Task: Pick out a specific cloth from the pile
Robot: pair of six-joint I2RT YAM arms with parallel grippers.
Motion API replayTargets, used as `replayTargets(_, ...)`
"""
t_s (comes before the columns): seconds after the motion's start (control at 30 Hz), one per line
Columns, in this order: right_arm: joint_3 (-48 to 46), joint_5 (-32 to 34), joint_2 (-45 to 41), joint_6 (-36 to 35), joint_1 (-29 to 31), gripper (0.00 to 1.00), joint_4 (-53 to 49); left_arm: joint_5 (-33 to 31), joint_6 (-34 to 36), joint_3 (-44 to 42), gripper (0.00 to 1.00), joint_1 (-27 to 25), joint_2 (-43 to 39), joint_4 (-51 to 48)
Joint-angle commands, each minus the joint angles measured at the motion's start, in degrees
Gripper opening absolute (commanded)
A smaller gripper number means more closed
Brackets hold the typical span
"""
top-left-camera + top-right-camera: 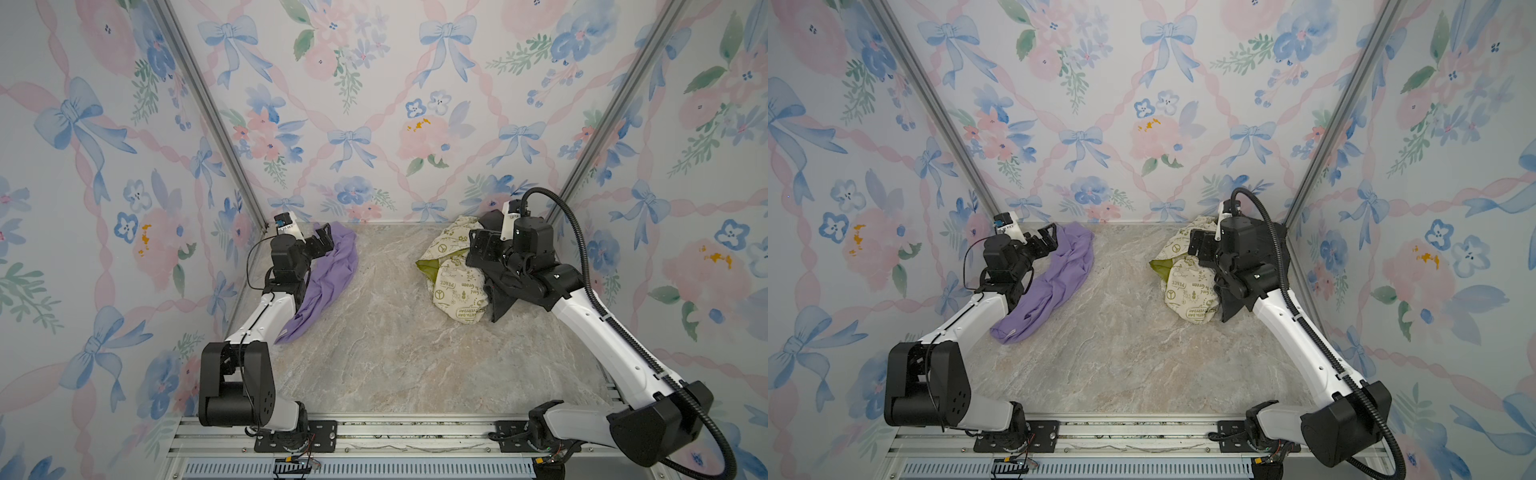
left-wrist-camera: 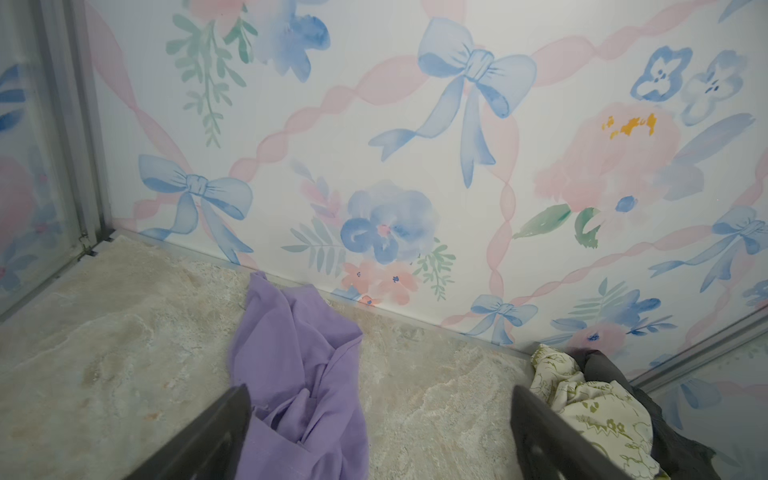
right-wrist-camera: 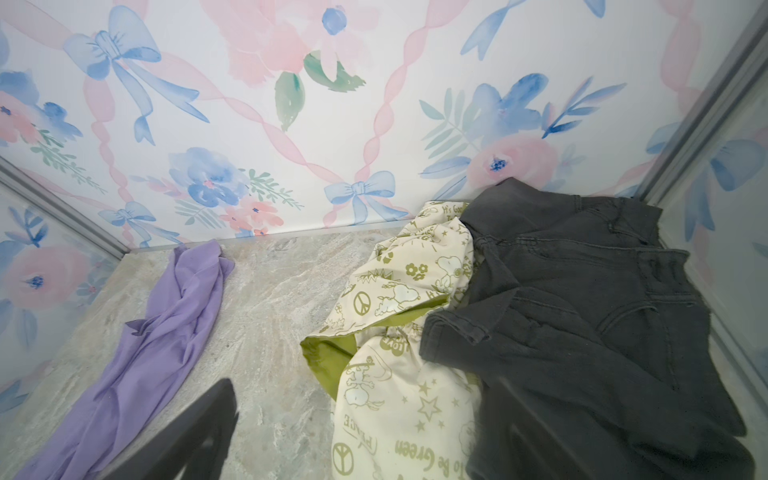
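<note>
Three fabrics on the marble table (image 1: 395, 353), count them off. One is the cloth (image 1: 332, 274), plain lavender. It lies stretched out on its own, well apart from the pile (image 1: 453, 274), with bare table between. The pile itself holds two pieces: one cream cloth (image 3: 395, 291) with green peace-sign print and a lime lining showing, and one dark grey garment (image 3: 561, 311) lapped over the cream cloth's edge on the side away from the lavender.

Two grippers are in play. The left gripper (image 1: 322, 245) hangs well away from the pile, over the lavender cloth's far end, jaws spread wide and empty. Both its fingers (image 2: 216, 432) frame the fabric in the left wrist view. Whether they touch it, I can't tell. The right gripper (image 1: 484, 245) sits directly above the pile, spread wide too, nothing caught in it.

Now the trouble spots. In both top views the right arm hides most of the dark garment, and the left arm covers one edge of the lavender cloth. In the right wrist view only one finger (image 3: 199, 428) reads clearly; its partner is lost against the dark fabric. Both wrist views cut off the lavender cloth's near end.
</note>
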Motion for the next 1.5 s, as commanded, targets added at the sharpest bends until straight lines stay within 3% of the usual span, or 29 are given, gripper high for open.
replayTargets(0.0,-5.1,7.5,-3.3,-6.4,0.4,0.97,7.9,-4.5,5.5,-5.4,0.98,0.0,-2.5,6.3)
replayTargets(0.23,-18.1,16.1,-6.2,-18.1,0.2,0.97,18.3,-14.0,8.2,-17.1,0.98,0.1,-6.1,10.6)
replayTargets(0.43,-26.4,18.0,-5.9,-18.1,-5.2,0.97,22.3,-21.8,9.6,-28.6,0.98,0.3,-9.1,19.2)
replayTargets(0.67,-33.9,10.0,-2.9,-14.2,-13.9,0.97,28.3,-22.0,12.6,-37.0,0.98,0.3,-7.0,29.5)
replayTargets(0.87,-36.6,4.7,2.6,-14.8,-17.6,0.97,34.1,-27.1,9.5,-39.6,0.98,0.2,-1.4,38.1)
replayTargets(1.3,-39.8,1.4,14.0,-14.2,-18.8,0.97,49.6,-21.0,12.6,-38.0,0.98,0.0,0.5,38.5)
replayTargets(1.47,-42.3,0.1,12.8,-14.9,-18.7,0.97,52.5,-20.9,12.6,-38.2,0.98,0.1,0.3,38.5)
